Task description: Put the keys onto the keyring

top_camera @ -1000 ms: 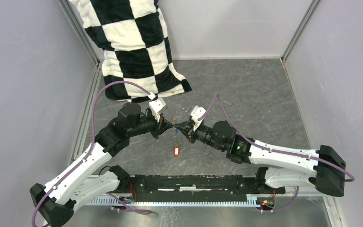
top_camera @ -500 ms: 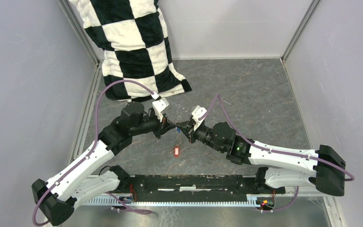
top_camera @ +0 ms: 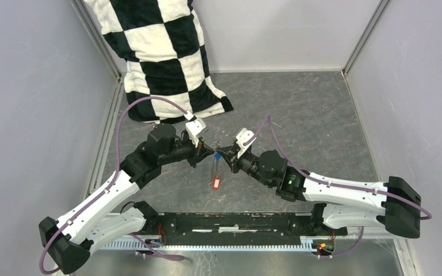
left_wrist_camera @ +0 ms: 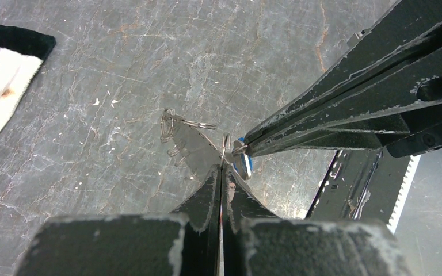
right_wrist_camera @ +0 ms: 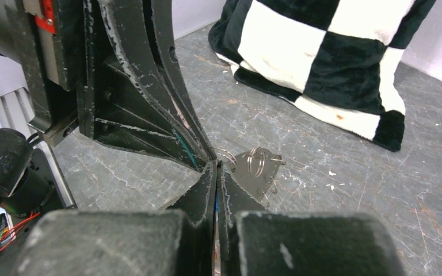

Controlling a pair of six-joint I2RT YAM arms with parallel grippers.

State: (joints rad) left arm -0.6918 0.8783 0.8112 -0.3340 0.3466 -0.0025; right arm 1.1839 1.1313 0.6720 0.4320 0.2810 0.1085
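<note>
- Keyring (top_camera: 214,168) shows as a thin grey line hanging under the 2 meeting fingertips, over the middle of the table (top_camera: 299,115). Its top is pinched in the left gripper (top_camera: 207,153), whose fingers are pressed tight on the wire.
- Blue key (top_camera: 214,155) sits at the very tip of the right gripper (top_camera: 221,154), whose fingers are squeezed together on it, right against the keyring.
- Red key (top_camera: 215,183) shows right by the hoop's lower end; I can't tell whether they touch.
- Compared with 1 second ago, the hanging grey line is new to the eye, the left arm has swung slightly, and the red key has stayed put.
- Small wire rings (left_wrist_camera: 172,129) hang in a cluster in the air just beyond the fingertips.
- Checked pillow (top_camera: 161,57) fills the far left corner, its near corner close to the left wrist. Walls close 3 sides, and open tabletop lies to the right and toward the back.
</note>
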